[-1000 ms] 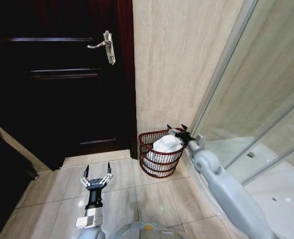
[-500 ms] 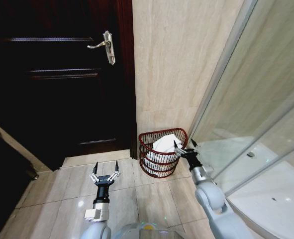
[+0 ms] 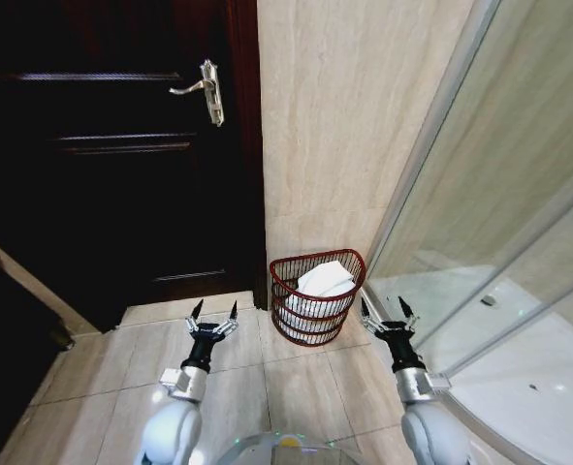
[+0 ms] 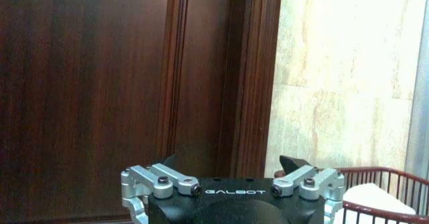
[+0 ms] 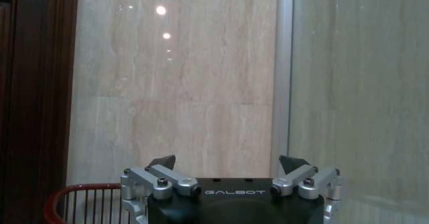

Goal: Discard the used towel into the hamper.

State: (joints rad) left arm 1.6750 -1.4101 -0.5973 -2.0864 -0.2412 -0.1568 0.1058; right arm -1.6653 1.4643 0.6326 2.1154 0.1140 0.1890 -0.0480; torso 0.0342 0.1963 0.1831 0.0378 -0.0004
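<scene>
Right pincer (image 3: pixel 382 310) spread wide, empty, hanging low over the tiled floor (image 3: pixel 296 378) just to the right of the hamper (image 3: pixel 315 295), apart from its rim, close by the glass shower partition (image 3: pixel 480 203). Same spread in the right wrist view, pincer (image 5: pixel 228 161) with its 2 dark tips parted and nothing between them, a curve of red hamper rim (image 5: pixel 74 194) off to one side below. Left pincer (image 3: pixel 214 312) likewise wide and empty, low over the floor on the hamper's other side, in front of the dark wooden door (image 3: pixel 111 145); in the left wrist view, pincer (image 4: pixel 234 161) parted, with the hamper (image 4: pixel 382 194) and a patch of white cloth inside it. Hamper standing upright on the floor against the beige wall (image 3: pixel 344 116), between door frame and shower glass. White towel (image 3: pixel 323 281) lying folded inside the hamper, its top heaped about level with the rim, touched by neither pincer. Judged from this: discard done, towel resting in the hamper, both arms clear of it; seemingly nothing left beyond parking the arms.
</scene>
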